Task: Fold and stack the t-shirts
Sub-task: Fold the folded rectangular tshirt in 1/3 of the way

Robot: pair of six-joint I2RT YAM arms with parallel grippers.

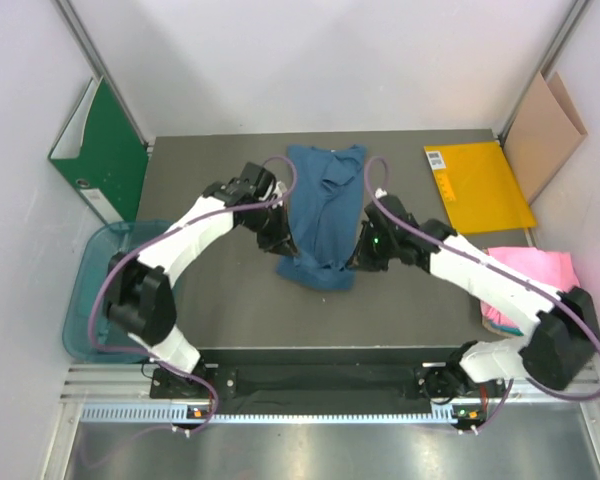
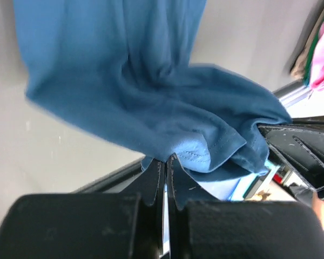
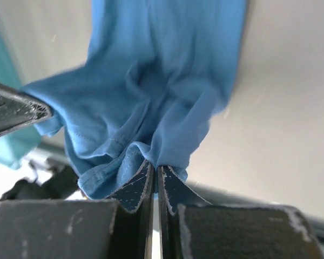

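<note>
A dark blue t-shirt (image 1: 325,200) lies lengthwise in the middle of the table, its near end bunched and lifted. My left gripper (image 1: 280,240) is shut on the near left corner of its hem (image 2: 200,156), the jaws (image 2: 166,159) pinching the cloth. Across from it, my right gripper (image 1: 358,255) is shut on the near right corner, with cloth folded over its tips (image 3: 155,164). A pink t-shirt (image 1: 535,270) lies folded at the table's right edge, with a sliver of teal-green cloth (image 1: 490,316) under it.
A green binder (image 1: 105,150) leans on the left wall. A see-through teal bin (image 1: 90,290) stands at the near left. A yellow envelope (image 1: 477,185) lies at the far right, with a brown cardboard sheet (image 1: 545,135) leaning behind it.
</note>
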